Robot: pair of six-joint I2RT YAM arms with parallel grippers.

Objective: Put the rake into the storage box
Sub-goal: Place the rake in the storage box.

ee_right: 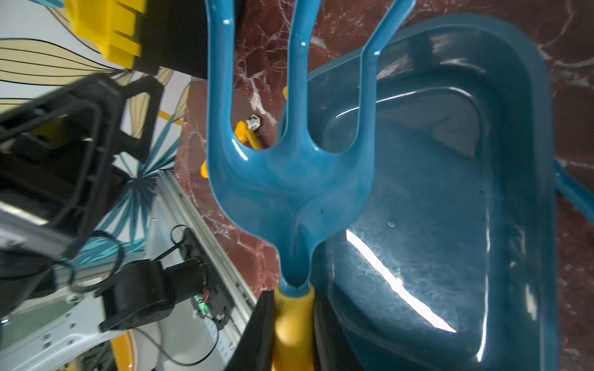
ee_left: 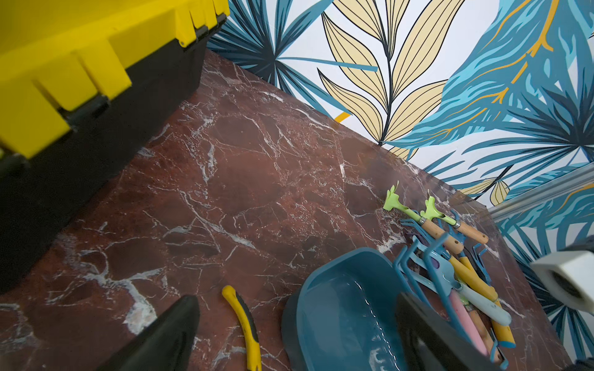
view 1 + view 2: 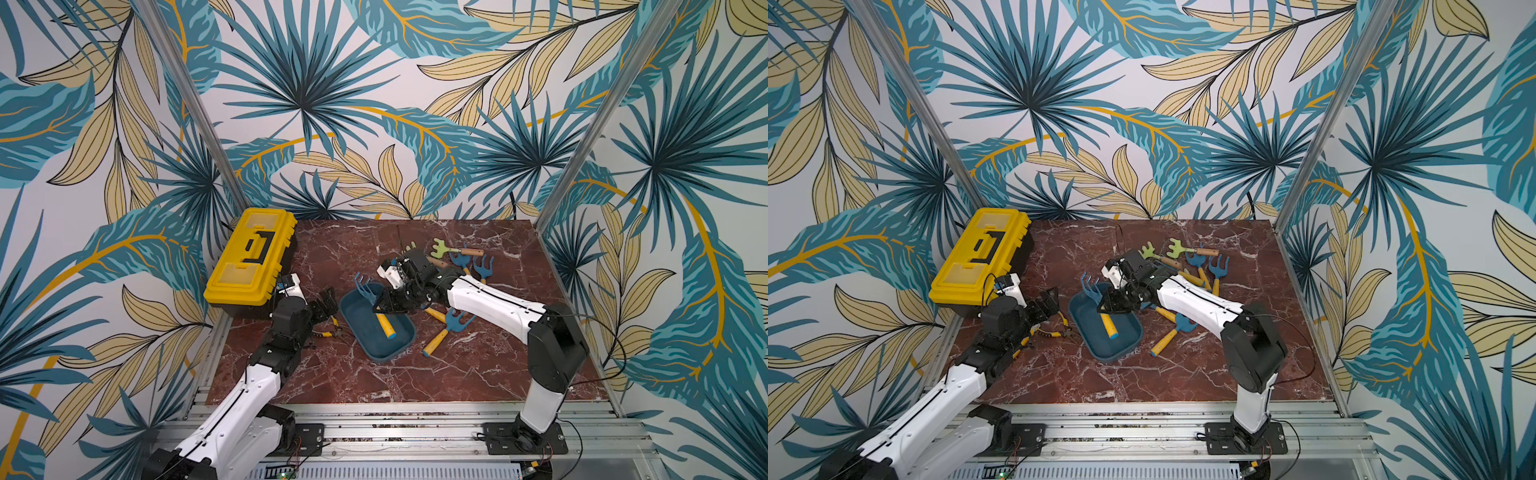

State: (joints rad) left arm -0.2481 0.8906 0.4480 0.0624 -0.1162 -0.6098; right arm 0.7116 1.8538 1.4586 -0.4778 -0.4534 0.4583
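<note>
Now the right tool (image 3: 383,308) is clamping the rake (image 3: 367,292) over the storage box (image 3: 401,343); tines overhanging the upper-left rim could tip it out; the left tool (image 3: 327,302) is gaping, empty.

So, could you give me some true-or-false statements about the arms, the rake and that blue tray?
1. The right gripper is shut on the yellow handle of the rake. True.
2. The left gripper holds the pliers. False: it is open and empty; the pliers lie on the table.
3. The yellow toolbox stands open. False: its lid is shut.
4. Other rakes lie on the table outside the blue tray. True.
</note>
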